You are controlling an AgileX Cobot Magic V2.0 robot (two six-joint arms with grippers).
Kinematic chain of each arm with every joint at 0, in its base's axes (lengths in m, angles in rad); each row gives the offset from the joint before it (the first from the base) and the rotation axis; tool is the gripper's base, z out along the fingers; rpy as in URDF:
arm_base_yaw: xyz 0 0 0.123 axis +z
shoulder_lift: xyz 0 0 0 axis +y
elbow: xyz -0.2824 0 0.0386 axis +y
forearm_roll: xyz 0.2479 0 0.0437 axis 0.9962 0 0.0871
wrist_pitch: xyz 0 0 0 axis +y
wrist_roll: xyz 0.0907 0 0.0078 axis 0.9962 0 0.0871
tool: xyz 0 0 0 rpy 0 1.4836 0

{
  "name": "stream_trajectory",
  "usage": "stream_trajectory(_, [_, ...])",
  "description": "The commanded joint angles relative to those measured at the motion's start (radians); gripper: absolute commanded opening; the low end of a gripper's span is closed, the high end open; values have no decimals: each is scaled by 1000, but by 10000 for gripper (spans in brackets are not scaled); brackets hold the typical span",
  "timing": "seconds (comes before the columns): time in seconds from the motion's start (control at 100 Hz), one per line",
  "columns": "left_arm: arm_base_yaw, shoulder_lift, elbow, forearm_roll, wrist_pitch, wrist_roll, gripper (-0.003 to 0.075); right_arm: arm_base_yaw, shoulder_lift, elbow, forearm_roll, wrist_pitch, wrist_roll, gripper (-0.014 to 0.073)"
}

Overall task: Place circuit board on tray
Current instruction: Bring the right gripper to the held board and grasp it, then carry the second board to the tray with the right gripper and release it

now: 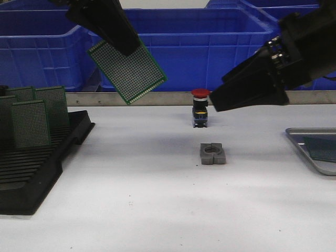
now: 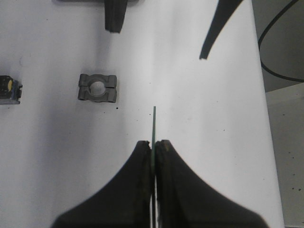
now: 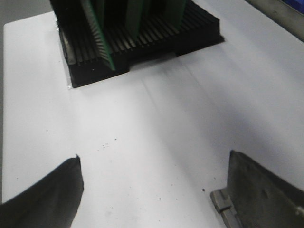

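A green perforated circuit board [image 1: 127,71] hangs tilted in the air over the left half of the table, pinched at its upper edge by my left gripper [image 1: 126,48]. The left wrist view shows this board edge-on [image 2: 154,126] between the shut fingers of the left gripper [image 2: 154,145]. The grey metal tray [image 1: 304,152] lies at the table's right edge, partly cut off, with another green board [image 1: 321,148] lying flat in it. My right gripper [image 1: 215,102] hovers open above the table's middle right; its fingers stand wide apart around nothing in the right wrist view [image 3: 153,156].
A black slotted rack [image 1: 31,173] at the left holds several upright green boards [image 1: 31,123]. A red-capped push button [image 1: 200,107] and a grey clamp block [image 1: 212,154] sit mid-table. Big blue bins [image 1: 210,47] line the back.
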Motion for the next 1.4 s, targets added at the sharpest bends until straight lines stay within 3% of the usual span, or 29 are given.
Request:
stream_trajectory(0.0, [-11,-43,-33,-64,62,-10,-20,40,-42,-29,55,-3,-38,631])
stream_trajectory(0.16, [-11,-43,-33,-69,62,-10,-20,98,-40,-29,113,-18,-38,631])
stream_trajectory(0.47, [-11,-43,-33,-91,62,-10,-20,213,25,-44,412,-29,-149,631])
stream_trajectory(0.63, [-11,-43,-33,-91,62,-10,-20,246,58,-81,446,-25,-151,624])
stream_trajectory(0.73, [-11,-43,-33,-91,62,-10,-20,246,73,-90,452,-25,-150,517])
stream_trajectory(0.89, [-11,-43,-33,-91,62,-10,-20,246,73,-90,452,15,-150,153])
stream_trajectory(1.03, [-11,-43,-33,-91,62,-10,-20,246,73,-90,452,88,-150,-72])
stream_trajectory(1.25, [-11,-43,-33,-91,54,-10,-5,246,73,-90,452,118,-150,-68])
stream_trajectory(1.39, [-11,-43,-33,-91,54,-10,148,246,73,-90,452,117,-150,-68])
